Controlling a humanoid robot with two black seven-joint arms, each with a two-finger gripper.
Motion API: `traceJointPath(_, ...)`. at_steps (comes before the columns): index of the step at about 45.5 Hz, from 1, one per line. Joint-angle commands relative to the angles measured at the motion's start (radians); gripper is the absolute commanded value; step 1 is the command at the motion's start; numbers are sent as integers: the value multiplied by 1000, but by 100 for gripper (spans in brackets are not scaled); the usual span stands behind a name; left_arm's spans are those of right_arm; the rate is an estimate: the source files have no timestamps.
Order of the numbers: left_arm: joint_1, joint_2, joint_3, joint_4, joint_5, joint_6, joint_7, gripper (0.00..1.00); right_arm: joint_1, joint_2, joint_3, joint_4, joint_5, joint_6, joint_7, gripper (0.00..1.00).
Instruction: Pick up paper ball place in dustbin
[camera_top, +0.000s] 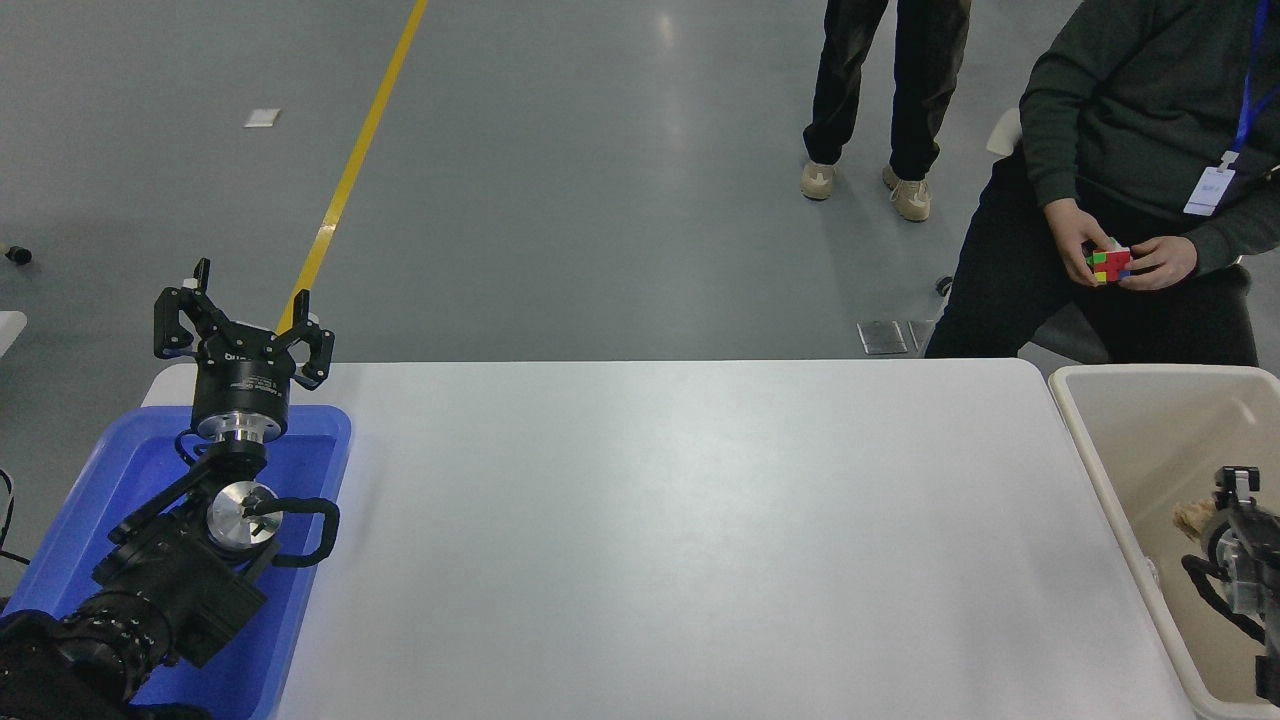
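Paper ball (1193, 517) showed only as a tan, wrinkled scrap in the head view, low at the right edge and directly against the front of the right pincer (1236, 500). It sat over the open mouth of the dustbin (1085, 455), inside the line of the thick cream rim, so the placing seemed nearly done, with the right pincer already opening to let go. Whether the wad was gripped or merely beside the black fingers could not be told, since most of the pincer was cut off by the frame and its jaws were hidden. Keeping the wad above the bin's hollow rather than its rim made sense: dropped there, it would fall within the smooth walls and not roll back onto the desk (680, 540).

The right arm entered from the lower right edge, reaching forward and slightly inward, its cable looping beneath the wrist, well inside the bin's outline.

The left pincer (240, 322) stood parked at the desk's far left corner, fingers spread wide and grasping nothing, pointing away from the camera above the blue tray (320, 470); its arm lay along the tray toward the lower left corner.

Beyond the desk a seated person turned a coloured cube (1109, 265) in both hands, well apart from the bin, and another person's legs stood farther back on the grey floor.
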Motion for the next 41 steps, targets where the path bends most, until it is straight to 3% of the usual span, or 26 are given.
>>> traceJointPath(1, 0, 0, 0, 0, 1, -1, 0, 99, 38, -1, -4, -2, -1, 1, 0, 100)
traceJointPath(13, 0, 0, 0, 0, 0, -1, 0, 99, 124, -24, -13, 2, -1, 2, 0, 100)
traceJointPath(29, 0, 0, 1, 0, 0, -1, 0, 99, 279, -224, 20, 326, 2, 7, 0, 100)
traceJointPath(35, -1, 0, 1, 0, 0, 1, 0, 99, 291, -301, 229, 548, 50, 12, 3, 100)
traceJointPath(41, 0, 0, 1, 0, 0, 1, 0, 99, 247, -307, 453, 755, 77, 13, 3, 100)
